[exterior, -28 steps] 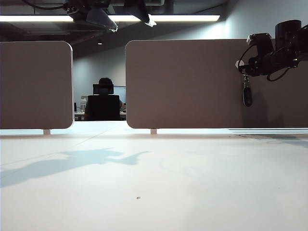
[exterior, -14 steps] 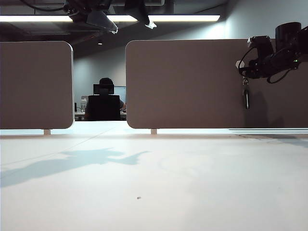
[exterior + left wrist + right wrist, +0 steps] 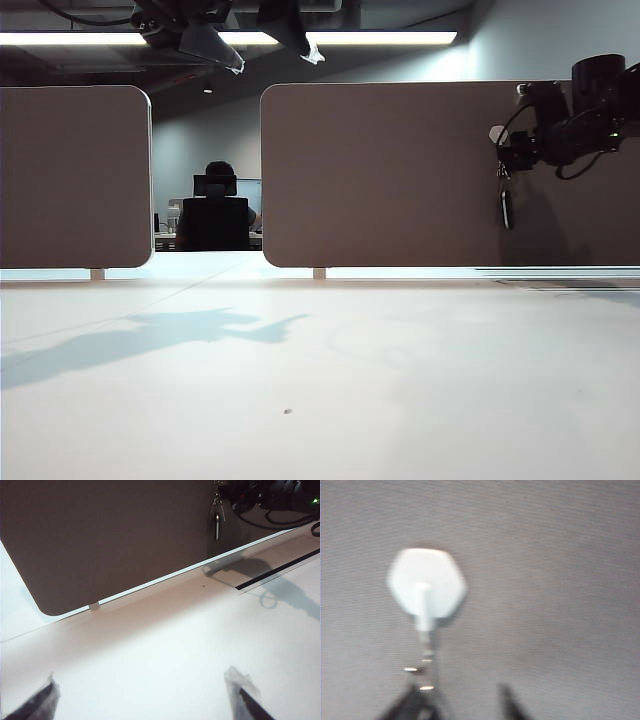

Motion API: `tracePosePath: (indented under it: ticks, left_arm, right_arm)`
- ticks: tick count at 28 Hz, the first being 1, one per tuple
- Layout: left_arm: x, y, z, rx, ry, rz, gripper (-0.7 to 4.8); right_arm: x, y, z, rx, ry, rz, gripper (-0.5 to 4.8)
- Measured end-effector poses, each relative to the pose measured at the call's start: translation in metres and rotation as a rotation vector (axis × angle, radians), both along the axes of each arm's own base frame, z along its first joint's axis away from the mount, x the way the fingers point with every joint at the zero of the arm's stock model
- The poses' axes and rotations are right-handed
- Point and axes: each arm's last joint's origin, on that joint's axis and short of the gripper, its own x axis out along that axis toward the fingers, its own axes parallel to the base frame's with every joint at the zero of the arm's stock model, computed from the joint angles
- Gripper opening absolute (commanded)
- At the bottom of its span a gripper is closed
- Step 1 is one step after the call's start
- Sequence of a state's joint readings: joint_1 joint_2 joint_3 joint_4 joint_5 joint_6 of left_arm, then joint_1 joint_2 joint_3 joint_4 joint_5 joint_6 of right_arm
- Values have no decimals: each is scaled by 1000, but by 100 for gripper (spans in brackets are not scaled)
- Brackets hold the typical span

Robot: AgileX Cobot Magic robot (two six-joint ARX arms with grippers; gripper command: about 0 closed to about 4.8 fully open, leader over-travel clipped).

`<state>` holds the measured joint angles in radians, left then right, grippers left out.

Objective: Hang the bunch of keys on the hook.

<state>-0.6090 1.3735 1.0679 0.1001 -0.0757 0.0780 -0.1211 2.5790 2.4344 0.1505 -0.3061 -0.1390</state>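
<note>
While the left gripper (image 3: 145, 695) is being kept wide above the table (image 3: 320, 380), the bunch of keys (image 3: 506, 205) is being left hanging from the hook (image 3: 426, 587) near the panel's (image 3: 390, 170) right edge beside the parted right gripper (image 3: 462, 702).

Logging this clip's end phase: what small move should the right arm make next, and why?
Probably draw the right claw straight back from the brown panel. The bunch of keys appears to hang from the hook, and the claw's jaws look parted, so it likely no longer holds them.

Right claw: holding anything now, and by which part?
No, nothing. The bunch of keys hangs from the hook; the right claw sits blurred just beneath it. The left claw is open, empty.
</note>
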Motion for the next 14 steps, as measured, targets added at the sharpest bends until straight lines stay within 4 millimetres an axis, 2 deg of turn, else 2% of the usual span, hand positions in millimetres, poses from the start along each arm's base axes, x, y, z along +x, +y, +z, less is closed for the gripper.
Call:
tracePosePath:
  ticks: [4, 9, 12, 14]
  left_arm:
    - [0, 0, 0, 0, 1, 0, 479]
    - [0, 0, 0, 0, 0, 0, 479]
    - [0, 0, 0, 0, 0, 0, 479]
    - [-1, 1, 2, -2, -3, 0, 479]
  right_arm:
    - [0, -7, -3, 3, 20, -21, 262]
    - [0, -5, -11, 11, 78, -21, 263]
    - [-5, -3, -1, 15, 113, -20, 261]
    - [-11, -3, 12, 17, 127, -22, 224]
